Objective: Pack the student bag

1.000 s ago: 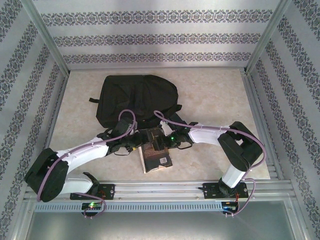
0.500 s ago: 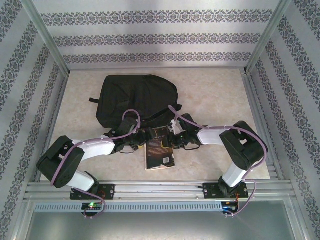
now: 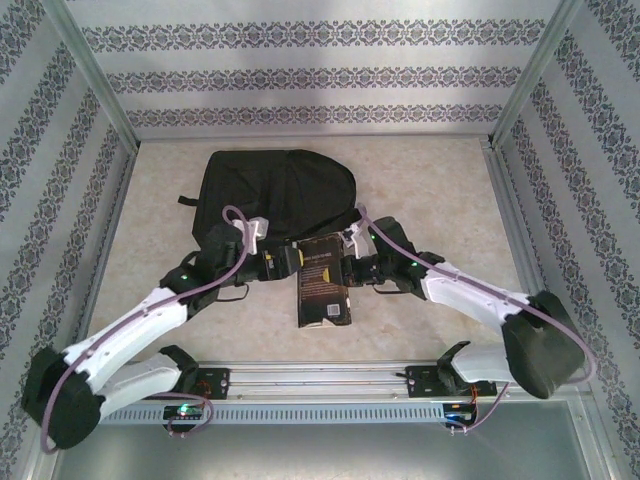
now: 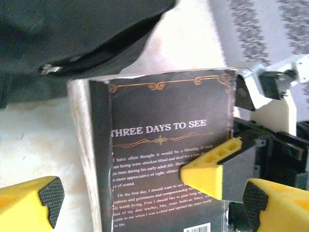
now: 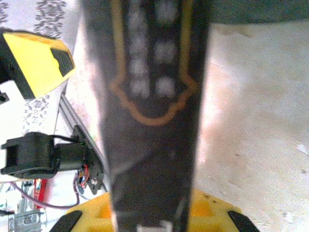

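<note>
My right fingers (image 4: 212,171) clamp the book (image 3: 323,283); left fingers (image 4: 277,205) wide open astride it. The student bag (image 3: 275,195) is at 12 o'clock.

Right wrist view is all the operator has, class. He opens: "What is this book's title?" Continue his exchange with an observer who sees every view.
Observer: The left wrist view reads "Three Days to See" on the book's cover.
Operator: Where is the bag?
Observer: From the top, the bag lies just beyond the book, nearer the back wall.
Operator: Are the left fingers closed on the book?
Observer: No, the left fingers stand open, one on each side of it.
</note>
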You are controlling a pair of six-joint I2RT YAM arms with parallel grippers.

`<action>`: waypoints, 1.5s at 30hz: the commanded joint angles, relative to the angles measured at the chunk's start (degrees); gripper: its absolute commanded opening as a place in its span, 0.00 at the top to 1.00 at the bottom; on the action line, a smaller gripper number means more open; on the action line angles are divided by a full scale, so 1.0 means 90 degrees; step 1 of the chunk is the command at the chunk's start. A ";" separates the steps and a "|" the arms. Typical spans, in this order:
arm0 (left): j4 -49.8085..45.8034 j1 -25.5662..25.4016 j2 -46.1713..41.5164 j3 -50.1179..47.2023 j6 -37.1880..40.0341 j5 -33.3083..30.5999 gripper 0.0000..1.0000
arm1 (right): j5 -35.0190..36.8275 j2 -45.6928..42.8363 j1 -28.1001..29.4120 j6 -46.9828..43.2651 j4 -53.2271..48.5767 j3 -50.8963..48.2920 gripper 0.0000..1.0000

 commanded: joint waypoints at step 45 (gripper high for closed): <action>0.4075 0.0397 -0.0944 -0.0233 -0.0584 0.4410 0.76 | -0.2021 -0.1663 0.0593 -0.0334 0.1140 0.1133 1.00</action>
